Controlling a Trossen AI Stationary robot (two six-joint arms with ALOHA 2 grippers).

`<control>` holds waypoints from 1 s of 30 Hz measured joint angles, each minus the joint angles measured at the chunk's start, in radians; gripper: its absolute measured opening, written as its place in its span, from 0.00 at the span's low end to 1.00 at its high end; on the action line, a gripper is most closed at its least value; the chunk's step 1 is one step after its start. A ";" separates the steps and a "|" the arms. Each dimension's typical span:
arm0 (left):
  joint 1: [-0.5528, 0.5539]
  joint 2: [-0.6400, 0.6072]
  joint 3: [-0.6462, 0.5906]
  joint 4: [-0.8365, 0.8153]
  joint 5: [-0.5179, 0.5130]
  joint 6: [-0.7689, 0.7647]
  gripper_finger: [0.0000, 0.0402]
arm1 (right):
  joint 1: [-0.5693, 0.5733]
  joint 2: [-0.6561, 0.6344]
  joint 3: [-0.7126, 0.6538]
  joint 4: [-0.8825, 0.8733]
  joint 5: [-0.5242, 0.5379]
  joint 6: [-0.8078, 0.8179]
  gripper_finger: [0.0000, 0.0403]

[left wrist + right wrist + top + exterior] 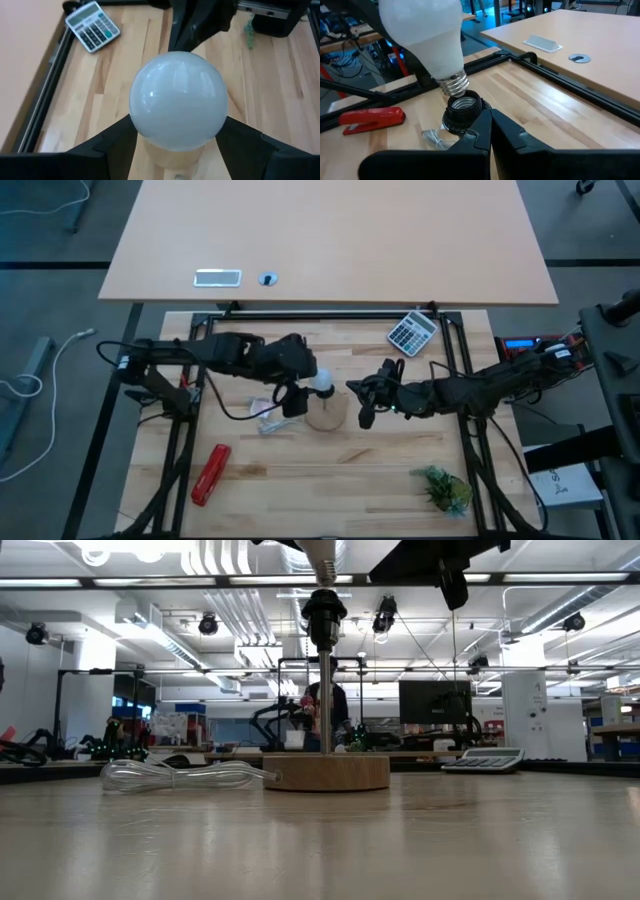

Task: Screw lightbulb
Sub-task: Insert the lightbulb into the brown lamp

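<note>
I see my left gripper (175, 150) with its jaws clamped on the lightbulb (427, 37), holding it tilted, the screw end just above the black socket (462, 112), not in it. My right gripper (490, 135) has its jaws together, a little to the right of that socket on the wooden base (325, 772), mid-desk (330, 465).

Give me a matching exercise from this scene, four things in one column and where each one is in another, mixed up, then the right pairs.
Things:
1. lightbulb
2. calculator
3. red stapler
4. right gripper

Places or states:
A. lying on the front left part of the table
B. shut, beside the black socket
C. held in the left gripper just above the socket
D. at the back edge of the table, right of the middle

Pairs: 1-C, 2-D, 3-A, 4-B
</note>
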 joint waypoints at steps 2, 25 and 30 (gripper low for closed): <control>0.001 0.023 0.030 -0.051 0.000 -0.010 0.61 | 0.000 -0.001 0.000 -0.001 0.000 -0.016 0.00; 0.030 0.062 0.105 -0.108 0.112 -0.001 0.61 | -0.115 -0.047 0.012 -0.089 -0.220 -0.099 0.00; 0.047 0.062 0.146 -0.120 0.135 -0.004 0.61 | -0.174 -0.058 0.012 -0.104 -0.320 -0.134 0.00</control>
